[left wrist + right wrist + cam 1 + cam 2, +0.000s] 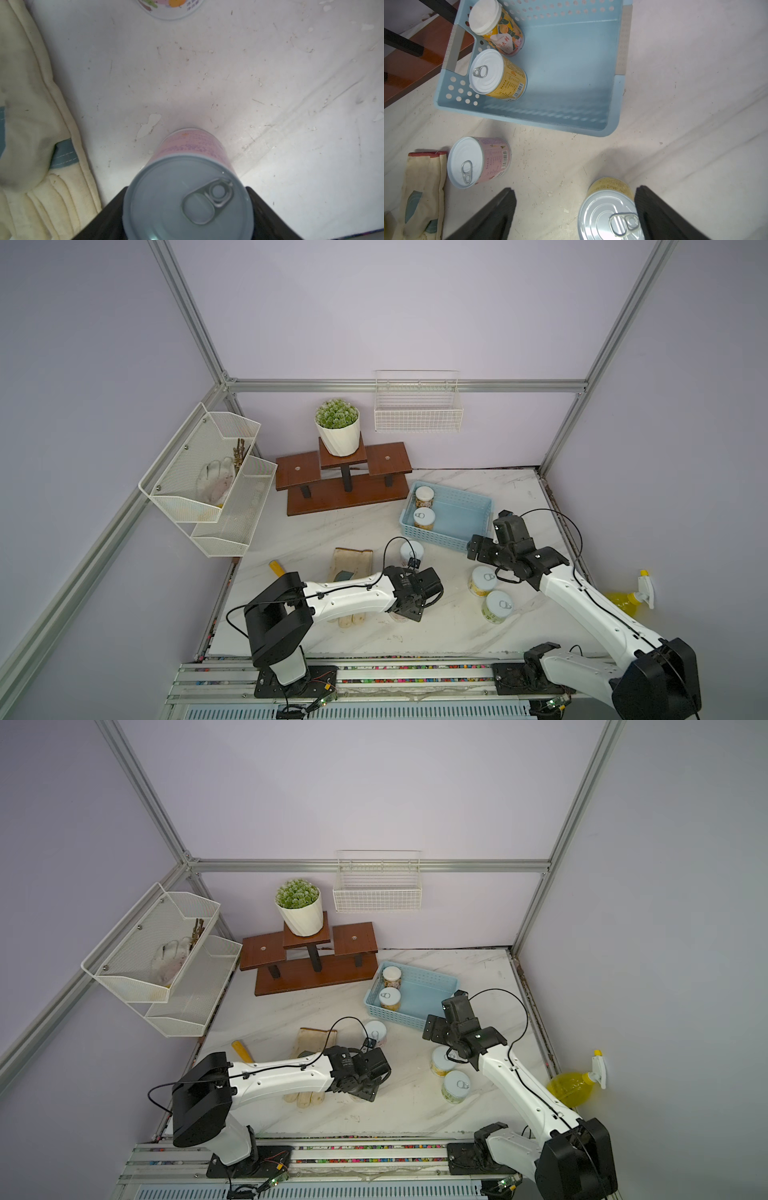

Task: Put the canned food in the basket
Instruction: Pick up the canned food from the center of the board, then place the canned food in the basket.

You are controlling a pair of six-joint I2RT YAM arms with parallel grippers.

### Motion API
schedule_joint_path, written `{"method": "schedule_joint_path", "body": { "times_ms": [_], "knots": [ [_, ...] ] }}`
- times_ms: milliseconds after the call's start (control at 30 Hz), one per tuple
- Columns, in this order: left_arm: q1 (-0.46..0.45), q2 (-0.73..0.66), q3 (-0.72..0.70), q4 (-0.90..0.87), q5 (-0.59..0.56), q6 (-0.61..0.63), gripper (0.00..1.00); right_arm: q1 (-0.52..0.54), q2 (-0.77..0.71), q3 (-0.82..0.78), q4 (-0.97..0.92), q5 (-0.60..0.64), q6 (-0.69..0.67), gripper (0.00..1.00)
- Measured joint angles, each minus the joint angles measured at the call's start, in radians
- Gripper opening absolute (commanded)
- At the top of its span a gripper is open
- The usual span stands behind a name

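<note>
The light blue basket [440, 541] [409, 1020] [566, 72] stands at the back right and holds two upright cans [424, 496] [424, 517]. In the left wrist view my left gripper [187, 194] is shut on a pink-labelled can [187, 203] standing on the table; in a top view this gripper [409, 611] almost hides it. My right gripper [575, 190] [482, 549] is open above a yellow-labelled can [610, 209] [483, 580], which sits close to one finger. Two more cans [411, 552] [497, 606] stand loose on the table.
A cream glove [351, 568] [31, 124] lies beside the left arm, with a yellow-handled tool [276, 567] further left. A wooden stand [345, 485] with a plant pot [337, 429] is behind. A white wire basket [417, 414] and a mesh rack [208, 477] hang on the walls. A yellow spray bottle [627, 599] is at the right.
</note>
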Motion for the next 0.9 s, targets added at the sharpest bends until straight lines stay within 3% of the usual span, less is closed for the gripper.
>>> {"method": "schedule_joint_path", "body": {
  "times_ms": [267, 400, 633, 900],
  "knots": [
    [0.01, -0.031, 0.217, -0.131, -0.055, 0.072, 0.49, 0.0, -0.123, -0.137, 0.092, -0.118, -0.001, 0.95],
    [0.05, -0.016, 0.349, -0.142, -0.055, 0.143, 0.47, 0.0, -0.198, -0.156, 0.085, -0.095, 0.006, 0.94],
    [0.151, 0.164, 0.64, -0.172, -0.053, 0.248, 0.47, 0.0, -0.229, -0.173, -0.004, 0.029, 0.084, 0.95],
    [0.215, 0.396, 0.933, -0.187, -0.007, 0.353, 0.47, 0.0, -0.284, -0.213, -0.035, 0.006, 0.097, 0.92]
  ]
}}
